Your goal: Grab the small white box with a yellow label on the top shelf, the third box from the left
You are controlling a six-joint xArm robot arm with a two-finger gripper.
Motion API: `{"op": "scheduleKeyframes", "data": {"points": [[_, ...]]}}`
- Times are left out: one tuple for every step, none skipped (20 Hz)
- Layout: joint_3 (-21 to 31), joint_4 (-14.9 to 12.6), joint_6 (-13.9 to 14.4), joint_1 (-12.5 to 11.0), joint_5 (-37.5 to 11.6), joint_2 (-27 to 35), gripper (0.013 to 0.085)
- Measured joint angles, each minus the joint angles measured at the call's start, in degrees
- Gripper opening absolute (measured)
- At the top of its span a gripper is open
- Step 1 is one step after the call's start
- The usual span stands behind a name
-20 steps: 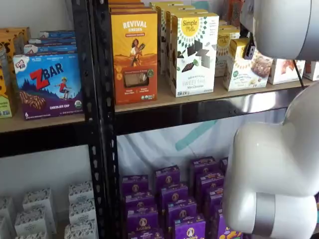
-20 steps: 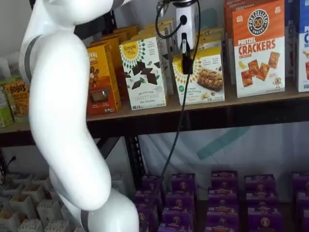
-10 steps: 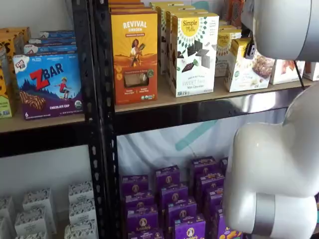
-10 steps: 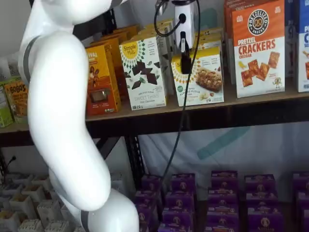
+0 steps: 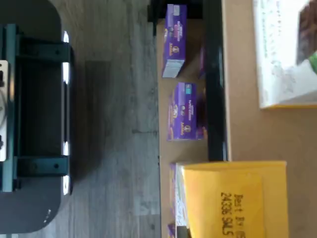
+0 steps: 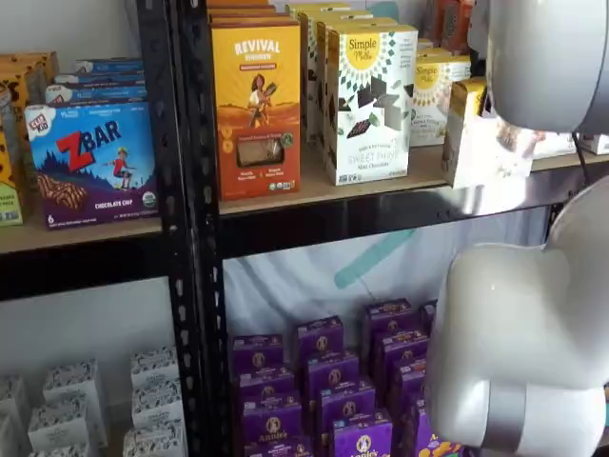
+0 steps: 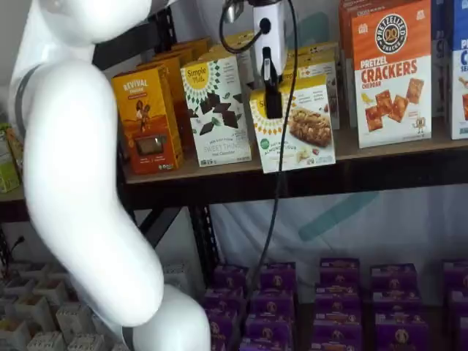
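Note:
The small white box, with a yellow sunburst logo and a teal dot, hangs tilted in front of the top shelf's edge, its lower part over the black rail. My gripper is shut on it from above; one black finger lies down the box's front. In a shelf view the box is blurred, out past the shelf board, partly behind my white arm. In the wrist view its yellow top with a date print reaches out over the black rail.
A taller white box with chocolate squares and an orange box stand left of the held box, a pretzel cracker box to the right. Purple boxes fill the lower level. My white arm blocks the left side.
The gripper has pulled the small white box forward off its place on the shelf; the box now tilts and overhangs the front rail. Its neighbours have not moved.

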Motion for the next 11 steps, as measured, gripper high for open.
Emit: {"op": "scheduleKeyframes", "data": {"points": [[0.4, -0.2, 0.1, 0.1, 0.4, -0.6, 0.0330], [0.9, -0.4, 0.1, 0.2, 0.6, -1.2, 0.0330], [1.6, -0.6, 0.2, 0.3, 0.8, -2.0, 0.0330], [2.2, -0.8, 0.3, 0.4, 0.8, -2.7, 0.0330], [3.0, -1.0, 0.4, 0.6, 0.9, -3.5, 0.0330], [3.5, -1.1, 0.5, 0.7, 1.0, -4.1, 0.0330], [4.1, -1.3, 0.6, 0.8, 1.0, -4.7, 0.0330], [4.7, -1.4, 0.7, 1.0, 1.1, -5.3, 0.0330], [5.2, -1.5, 0.9, 1.1, 1.2, -5.9, 0.0330], [5.7, -1.6, 1.0, 1.2, 1.3, -6.4, 0.0330], [6.1, -1.7, 1.1, 1.3, 1.3, -6.7, 0.0330]]}}
